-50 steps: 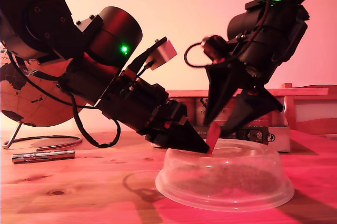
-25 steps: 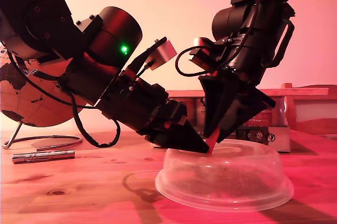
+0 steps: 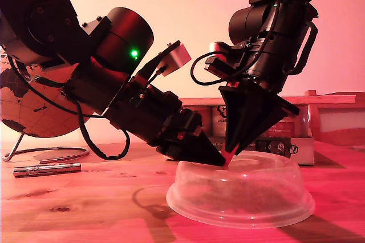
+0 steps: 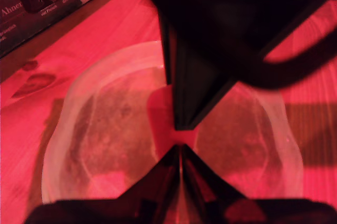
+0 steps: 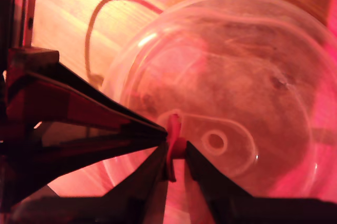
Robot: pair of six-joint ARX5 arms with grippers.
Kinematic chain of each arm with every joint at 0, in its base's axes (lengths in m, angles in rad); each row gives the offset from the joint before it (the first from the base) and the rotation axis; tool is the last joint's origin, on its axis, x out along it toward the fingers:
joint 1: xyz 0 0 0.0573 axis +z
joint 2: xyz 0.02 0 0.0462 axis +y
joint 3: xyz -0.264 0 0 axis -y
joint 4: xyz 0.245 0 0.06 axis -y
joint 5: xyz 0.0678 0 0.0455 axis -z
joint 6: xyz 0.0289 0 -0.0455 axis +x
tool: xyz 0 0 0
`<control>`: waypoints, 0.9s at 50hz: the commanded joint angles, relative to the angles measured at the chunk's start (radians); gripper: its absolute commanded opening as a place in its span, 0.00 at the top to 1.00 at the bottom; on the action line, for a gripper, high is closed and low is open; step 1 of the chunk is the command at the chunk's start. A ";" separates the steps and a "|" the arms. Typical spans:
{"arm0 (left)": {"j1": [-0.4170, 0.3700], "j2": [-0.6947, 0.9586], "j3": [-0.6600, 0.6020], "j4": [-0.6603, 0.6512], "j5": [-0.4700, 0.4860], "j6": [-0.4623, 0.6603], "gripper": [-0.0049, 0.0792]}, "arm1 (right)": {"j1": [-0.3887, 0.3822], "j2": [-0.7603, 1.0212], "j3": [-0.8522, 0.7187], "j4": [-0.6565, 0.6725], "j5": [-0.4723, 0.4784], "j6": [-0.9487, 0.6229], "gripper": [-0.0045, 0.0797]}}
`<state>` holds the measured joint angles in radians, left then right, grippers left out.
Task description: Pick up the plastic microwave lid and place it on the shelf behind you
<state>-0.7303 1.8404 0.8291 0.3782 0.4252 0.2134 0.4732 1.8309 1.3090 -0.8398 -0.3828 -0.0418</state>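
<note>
Over the last second my second gripper (image 3: pixel 230 154) has closed on the small red-pink tab (image 5: pixel 172 140) of the translucent clear plastic microwave lid (image 3: pixel 239 191), mid-table (image 3: pixel 85 209); lifting looks next. My first gripper (image 3: pixel 219 162), fingers together, touches the tab. Arms hide part of the long light-wood shelf (image 3: pixel 325 99).

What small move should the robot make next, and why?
Probably raise my second gripper slightly: it looks closed on the red tab handle of the plastic microwave lid, which rests on the wooden table, with my first gripper shut beside the tab.
</note>
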 commanded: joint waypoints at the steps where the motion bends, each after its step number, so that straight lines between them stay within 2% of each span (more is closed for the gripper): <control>1: -0.005 0.022 -0.034 -0.034 -0.004 0.003 0.97 | 0.002 -0.002 0.015 0.016 0.005 -0.001 0.96; 29: -0.003 -0.053 -0.034 -0.103 -0.018 0.003 0.97 | -0.012 -0.002 0.015 0.012 0.009 -0.019 0.96; 45: 0.020 -0.192 -0.034 -0.265 -0.027 0.005 0.97 | -0.017 -0.002 0.015 0.012 0.009 -0.019 0.96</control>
<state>-0.7197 1.6871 0.8150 0.1310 0.3973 0.2134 0.4641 1.8309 1.3090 -0.8371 -0.3817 -0.0513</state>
